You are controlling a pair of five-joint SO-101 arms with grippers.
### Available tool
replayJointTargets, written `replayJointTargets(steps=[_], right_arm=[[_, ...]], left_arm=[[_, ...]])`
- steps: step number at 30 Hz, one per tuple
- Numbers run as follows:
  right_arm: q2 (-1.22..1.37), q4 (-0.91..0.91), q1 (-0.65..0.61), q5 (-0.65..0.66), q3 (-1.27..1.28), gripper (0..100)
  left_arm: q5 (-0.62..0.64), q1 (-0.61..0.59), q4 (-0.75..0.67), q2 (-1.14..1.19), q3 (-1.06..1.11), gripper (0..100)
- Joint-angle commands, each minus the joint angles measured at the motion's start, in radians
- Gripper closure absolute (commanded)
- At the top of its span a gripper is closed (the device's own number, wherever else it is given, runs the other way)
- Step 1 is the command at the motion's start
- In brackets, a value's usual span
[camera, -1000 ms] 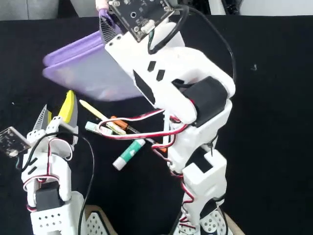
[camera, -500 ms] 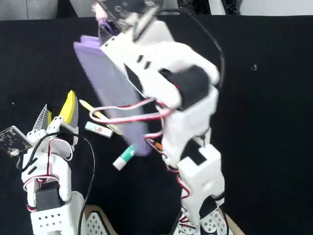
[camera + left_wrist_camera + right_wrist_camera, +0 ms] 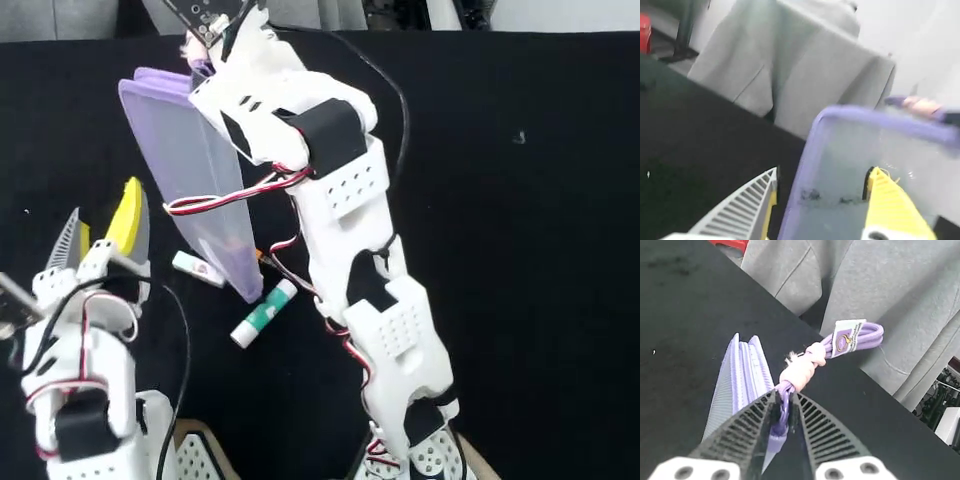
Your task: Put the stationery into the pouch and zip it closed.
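Inspected the black bench (image 3: pixel 520 250) from the high view. Found the right arm (image 3: pixel 340 200) raised and stretched toward the far left side. Recorded the purple pouch (image 3: pixel 190 180) hanging from it, steeply tilted, top corner up at the far edge of the bench and lower end down among the stationery. Could not tell whether touching the bench there.

Found the left pincer (image 3: pixel 100 235) spread wide and holding nothing, near the pouch on the near-left side, yellow finger closest to the pouch. Saw the pouch's translucent face straight ahead in the left wrist view.

Confirmed the right pincer (image 3: pixel 781 412) clamped shut on the pouch's purple cord below the pink knot, ribbed black fingers (image 3: pixel 740 440) pressed against the cord.

Logged a white-and-green glue stick (image 3: pixel 262 313) lying on the bench just beside the pouch's lower end. Logged a small white item (image 3: pixel 198 268) flat on the bench between the left pincer and the pouch; kind not determined.

Noted the purple cord (image 3: pixel 871 334) with a pink knot (image 3: pixel 801 367) and a small tag (image 3: pixel 847 335), extending beyond the right pincer's fingertips.
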Motion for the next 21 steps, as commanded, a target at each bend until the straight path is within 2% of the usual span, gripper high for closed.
replayJointTargets(steps=[1,5,7,10,15,21], right_arm=[[0.005,-0.006,0.0,0.008,0.001,98.8],[0.004,-0.003,-0.014,0.009,-0.001,98.8],[0.002,-0.002,-0.015,0.008,-0.001,98.8],[-0.001,0.005,-0.014,0.008,-0.024,98.8],[-0.005,0.017,-0.014,0.012,-0.101,98.8],[-0.005,0.031,-0.009,0.012,-0.133,98.8]], left_arm=[[0.02,0.108,0.095,0.0,-0.197,71],[0.017,0.374,0.199,0.002,-0.288,71],[0.011,0.46,0.206,0.006,-0.275,71],[-0.058,0.466,0.166,0.009,-0.183,71],[-0.143,0.437,-0.026,0.002,0.064,71],[-0.189,0.286,-0.207,0.002,0.272,71]])
